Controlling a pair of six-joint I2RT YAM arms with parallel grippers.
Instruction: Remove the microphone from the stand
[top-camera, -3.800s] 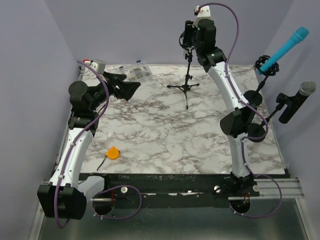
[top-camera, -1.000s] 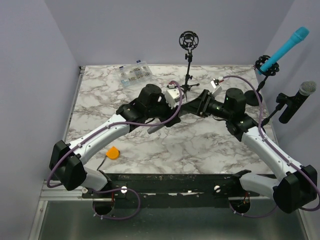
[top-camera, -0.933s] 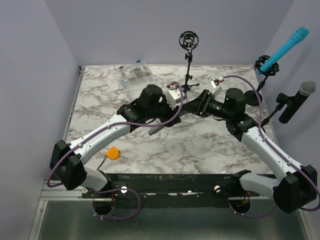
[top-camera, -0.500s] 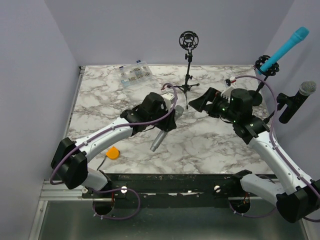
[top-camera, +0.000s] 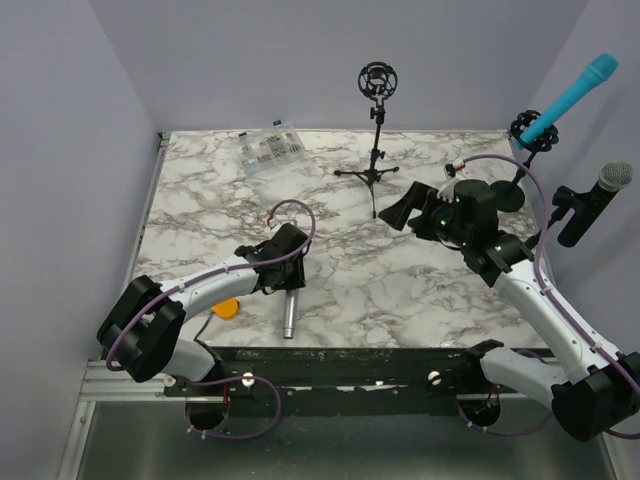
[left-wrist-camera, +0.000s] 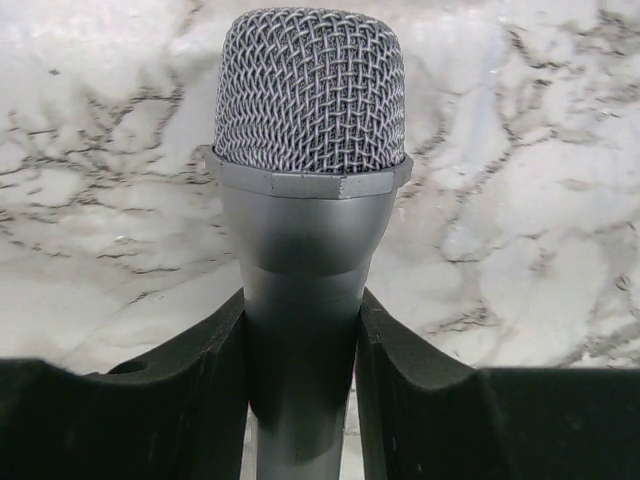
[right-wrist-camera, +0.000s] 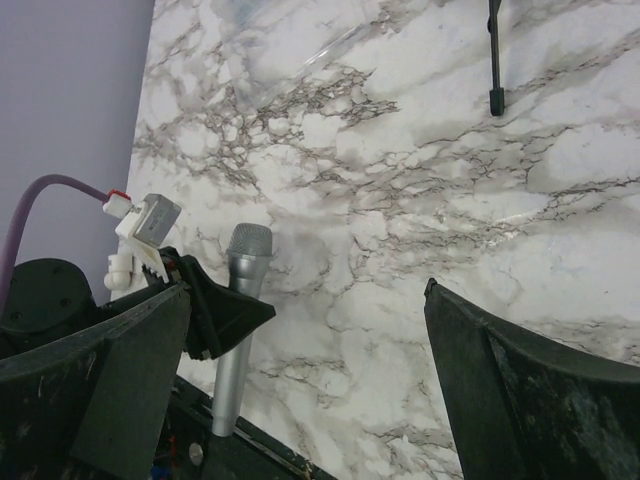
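The grey microphone (top-camera: 289, 314) with a mesh head (left-wrist-camera: 310, 92) is off the stand, low over the table's near-left part. My left gripper (top-camera: 285, 276) is shut on its body just below the head, a black pad (left-wrist-camera: 190, 400) on each side. In the right wrist view the microphone (right-wrist-camera: 236, 330) points its handle at the front edge. The black tripod stand (top-camera: 376, 150) with its empty ring mount (top-camera: 377, 80) stands at the back middle. To the right of the stand my right gripper (top-camera: 408, 210) is open and empty, its fingers (right-wrist-camera: 530, 390) wide apart.
A clear box of small parts (top-camera: 268, 145) lies at the back left. An orange object (top-camera: 227, 307) sits by the left arm near the front edge. Beyond the right edge stand a blue microphone (top-camera: 572, 94) and a black one (top-camera: 598, 198) on their own stands.
My left gripper took the microphone from the right gripper at mid-table and carried it down to the near left. My right gripper opened and drew back to the right.
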